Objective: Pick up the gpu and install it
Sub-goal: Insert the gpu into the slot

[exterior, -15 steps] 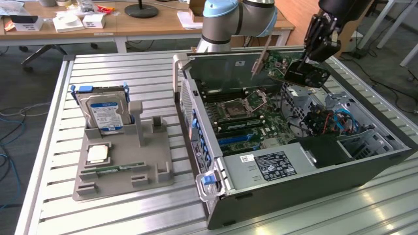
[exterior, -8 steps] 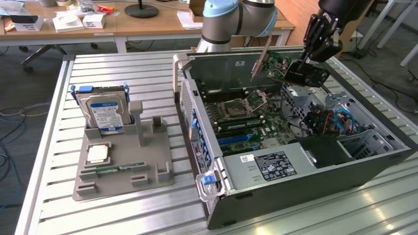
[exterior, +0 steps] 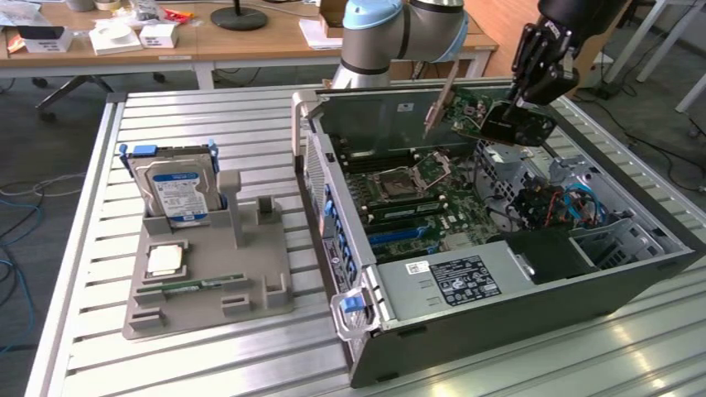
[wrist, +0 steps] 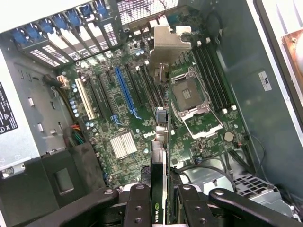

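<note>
Wooden desks point(exterior: 221, 41) stand at the back; before them a slatted metal table point(exterior: 221, 107) carries the work. On the exterior view's left a grey holder point(exterior: 210, 310) sits on the table; a hard drive point(exterior: 177, 190) stands upright in it; a silver chip point(exterior: 165, 260) and a green memory stick point(exterior: 204, 285) lie flat in it. On the exterior view's right an open case point(exterior: 497, 273) lies on its side, with the motherboard point(exterior: 425, 207) facing up. The arm point(exterior: 403, 33) rises behind the case; its gripper point(exterior: 502, 124) hangs over the far part of the case, above the board. The gpu point(exterior: 469, 112) is clamped in the gripper and tilted; its bracket point(exterior: 439, 103) is at the end toward the exterior view's left; the card is in the air, not in any slot.

From the wrist view, the fingers point(wrist: 137, 208) press on both sides of the gpu point(wrist: 161, 165), which is seen edge-on; the bracket point(wrist: 168, 45) is at its far end. Beneath it lies the motherboard point(wrist: 123, 118); the card's edge runs between the blue slot point(wrist: 124, 92) and the socket point(wrist: 187, 92).
</note>
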Motion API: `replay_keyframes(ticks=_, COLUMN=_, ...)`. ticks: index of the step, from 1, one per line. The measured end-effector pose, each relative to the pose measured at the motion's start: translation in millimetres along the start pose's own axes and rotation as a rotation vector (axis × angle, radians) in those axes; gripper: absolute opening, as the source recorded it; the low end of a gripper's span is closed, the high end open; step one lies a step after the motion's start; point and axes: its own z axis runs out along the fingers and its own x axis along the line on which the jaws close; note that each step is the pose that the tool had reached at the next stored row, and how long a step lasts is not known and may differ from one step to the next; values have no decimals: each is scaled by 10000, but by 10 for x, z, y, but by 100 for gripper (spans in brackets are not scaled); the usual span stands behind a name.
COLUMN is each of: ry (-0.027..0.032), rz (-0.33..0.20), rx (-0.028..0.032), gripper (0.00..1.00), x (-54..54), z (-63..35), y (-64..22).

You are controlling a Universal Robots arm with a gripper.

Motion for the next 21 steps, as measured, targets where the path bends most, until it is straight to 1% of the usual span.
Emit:
replay_keyframes(ticks=11, ry=18, rz=-966, rx=-33, gripper=26, x=1, z=-1, y=0)
replay_keyframes(ticks=14, ry=25, rz=-1184, rx=-38, gripper=26, x=1, z=-1, y=0)
replay_keyframes(ticks=18, ry=19, rz=-1468, rx=-47, gripper=26, x=0, z=0, y=1)
replay_keyframes(ticks=21, ry=29, rz=-1656, rx=-52, gripper=26, x=1, z=-1, y=1)
